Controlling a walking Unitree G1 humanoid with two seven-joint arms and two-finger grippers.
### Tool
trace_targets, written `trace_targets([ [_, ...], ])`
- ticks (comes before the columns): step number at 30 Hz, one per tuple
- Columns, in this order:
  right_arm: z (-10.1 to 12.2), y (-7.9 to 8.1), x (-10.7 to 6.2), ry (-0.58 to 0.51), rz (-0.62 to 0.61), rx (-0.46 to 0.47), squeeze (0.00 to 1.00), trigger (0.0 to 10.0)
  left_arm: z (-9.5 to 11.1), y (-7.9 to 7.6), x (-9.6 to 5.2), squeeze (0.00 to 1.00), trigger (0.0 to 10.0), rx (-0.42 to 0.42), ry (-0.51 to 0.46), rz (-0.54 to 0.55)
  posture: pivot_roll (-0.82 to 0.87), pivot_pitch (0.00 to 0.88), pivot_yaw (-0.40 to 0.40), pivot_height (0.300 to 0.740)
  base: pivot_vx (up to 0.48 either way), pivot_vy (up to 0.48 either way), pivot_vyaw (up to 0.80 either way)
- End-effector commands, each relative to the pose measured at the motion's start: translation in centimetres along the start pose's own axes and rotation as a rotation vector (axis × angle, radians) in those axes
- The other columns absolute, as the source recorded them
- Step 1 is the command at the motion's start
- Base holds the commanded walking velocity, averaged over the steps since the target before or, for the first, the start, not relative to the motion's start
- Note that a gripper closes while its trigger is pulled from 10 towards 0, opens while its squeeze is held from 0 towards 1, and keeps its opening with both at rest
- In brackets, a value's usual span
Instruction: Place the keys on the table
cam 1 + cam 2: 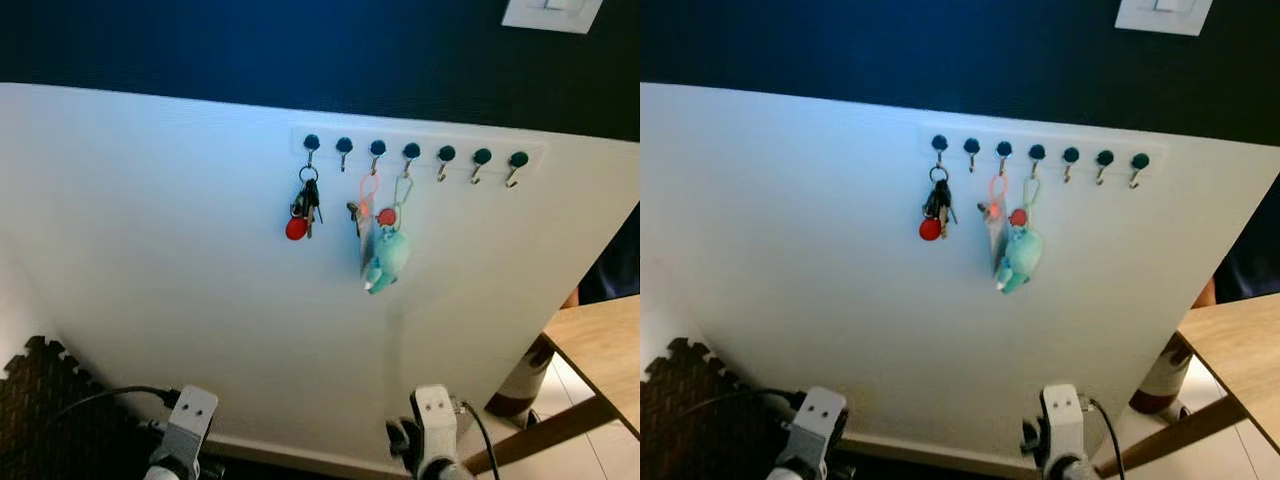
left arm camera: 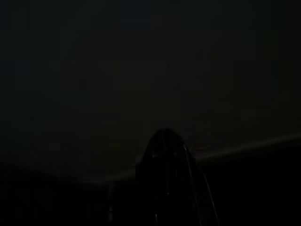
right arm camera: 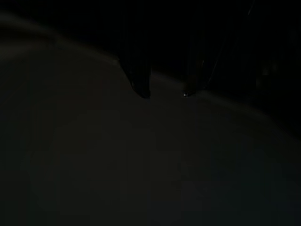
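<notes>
Both wrist views are nearly black; the table (image 1: pixel 600 350) is cut off at the right edge

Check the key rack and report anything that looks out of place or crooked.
Nothing looks damaged or askew. The hook rack sits level on the white panel. One key bunch with a red tag hangs from the leftmost hook; another with a teal plush hangs nearby, crowding two or three hooks. The other hooks are bare.

Two silver forearms (image 1: pixel 186 425) — small screw holes, black cables; fingers perhaps black.
</notes>
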State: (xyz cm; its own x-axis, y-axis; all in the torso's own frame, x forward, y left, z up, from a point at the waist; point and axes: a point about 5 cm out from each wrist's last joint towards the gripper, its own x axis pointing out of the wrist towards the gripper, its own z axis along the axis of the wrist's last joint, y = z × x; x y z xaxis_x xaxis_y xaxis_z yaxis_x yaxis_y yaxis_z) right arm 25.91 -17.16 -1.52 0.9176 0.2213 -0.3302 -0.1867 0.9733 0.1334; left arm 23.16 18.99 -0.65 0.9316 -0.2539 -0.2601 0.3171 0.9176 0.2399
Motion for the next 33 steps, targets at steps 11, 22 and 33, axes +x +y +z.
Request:
trace_targets([
  [11, 5.3, 0.0, 1.7, -0.294, 0.075, 0.379, 0.0, 10.0, 2.6, 0.0, 0.6, 0.0, 10.0, 0.037, -0.131, -0.017, 0.12, 0.033, -0.047, 0.74, 0.0, 0.0, 0.0],
  [22, 9.9, 2.0, 1.6, -0.492, 0.399, 0.639, 0.0, 10.0, 4.5, -0.7, 0.4, 0.0, 10.0, 0.023, -0.222, -0.071, 0.12, 0.049, -0.053, 0.74, 0.0, 0.0, 0.0],
  [33, 12.4, 3.4, -1.0, -0.587, 0.753, 0.891, 0.0, 10.0, 4.4, -1.3, 0.1, 0.0, 10.0, -0.011, -0.212, -0.062, 0.11, 0.058, -0.065, 0.74, 0.0, 0.0, 0.0],
])
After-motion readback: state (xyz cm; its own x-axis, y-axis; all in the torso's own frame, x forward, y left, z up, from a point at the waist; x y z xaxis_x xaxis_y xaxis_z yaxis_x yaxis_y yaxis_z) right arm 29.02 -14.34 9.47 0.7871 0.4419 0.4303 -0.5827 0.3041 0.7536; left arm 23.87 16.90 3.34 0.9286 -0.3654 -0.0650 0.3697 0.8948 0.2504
